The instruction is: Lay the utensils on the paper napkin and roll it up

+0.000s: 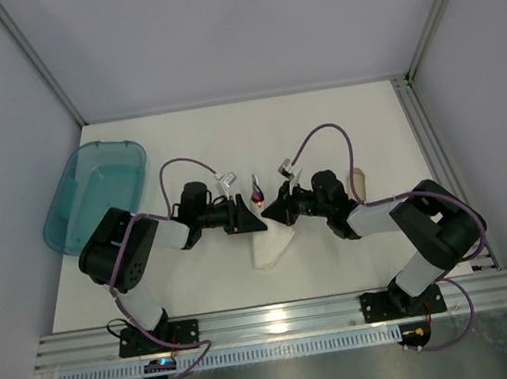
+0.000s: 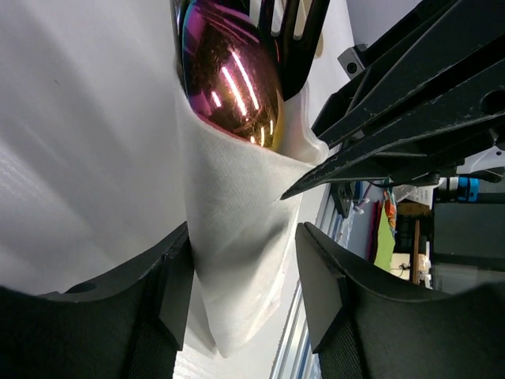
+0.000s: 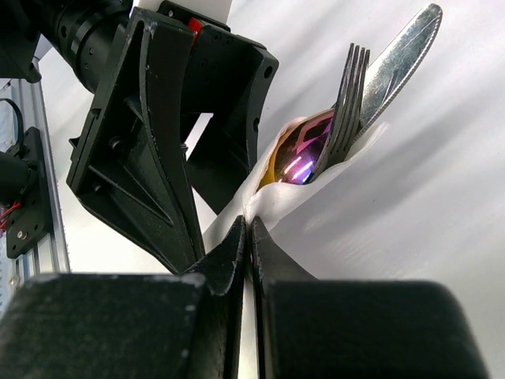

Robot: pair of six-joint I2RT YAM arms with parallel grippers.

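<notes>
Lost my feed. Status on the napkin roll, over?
Left pincer open, straddling paper napkin. Right pincer shut on its edge. Utensils wrapped, heads poking out. Tub far left.

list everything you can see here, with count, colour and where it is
paper napkin: one, white, table centre, wrapped around the utensils
spoon: one, iridescent purple-gold, bowl poking out of the napkin
fork: one, dark silvery, beside the spoon in the napkin
knife: one, silvery, next to the fork
tub: one, translucent teal, left side of the table
tube: one, tan, right of centre, partly hidden by the right arm
table: one, off-white
left fingers: two, black, open either side of the napkin
right fingers: two, black, shut on a napkin edge
</notes>
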